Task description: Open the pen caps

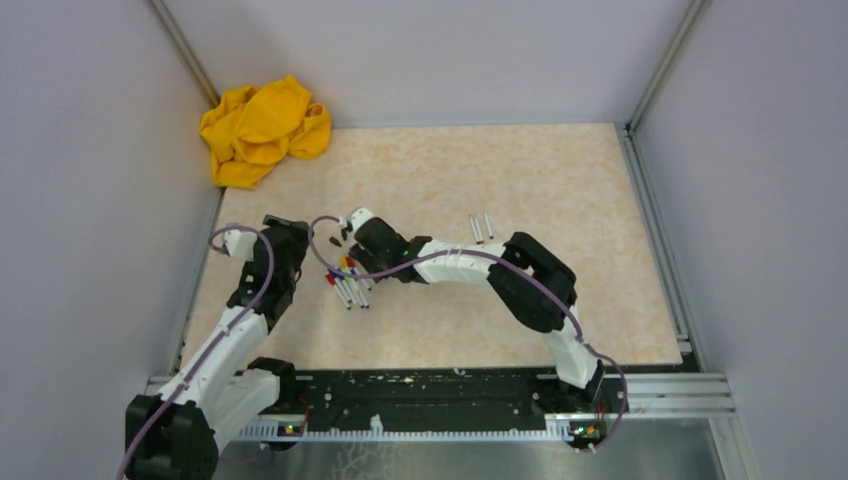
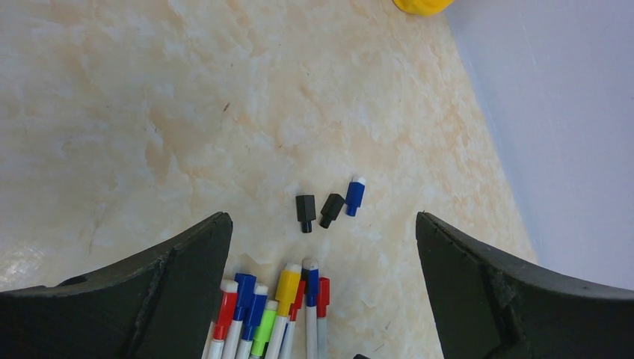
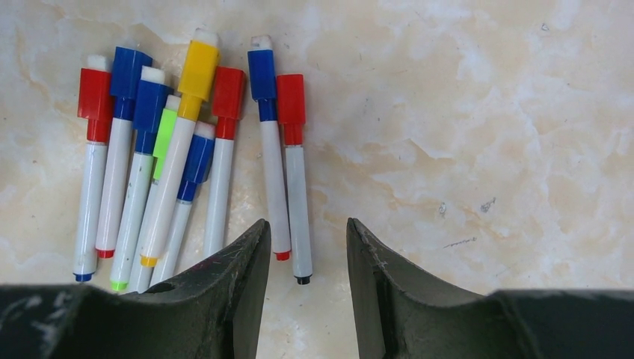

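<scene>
A bundle of thin white-grey markers with red, blue, yellow and green pen caps [image 1: 345, 272] lies left of centre; it shows in the right wrist view [image 3: 198, 71] and the left wrist view [image 2: 288, 288]. Two loose black caps [image 2: 306, 212] and a loose blue cap [image 2: 354, 196] lie just beyond the bundle. My left gripper [image 1: 290, 255] [image 2: 321, 217] is wide open and empty above the bundle's capped ends. My right gripper [image 1: 358, 238] [image 3: 308, 232] is open and empty, its fingertips over the tail ends of the two rightmost markers.
Three uncapped marker barrels [image 1: 482, 228] lie right of centre. A crumpled yellow cloth [image 1: 262, 130] sits in the back left corner and shows in the left wrist view [image 2: 422, 6]. Grey walls enclose the marbled table [image 1: 560, 180]; a black rail runs along the near edge.
</scene>
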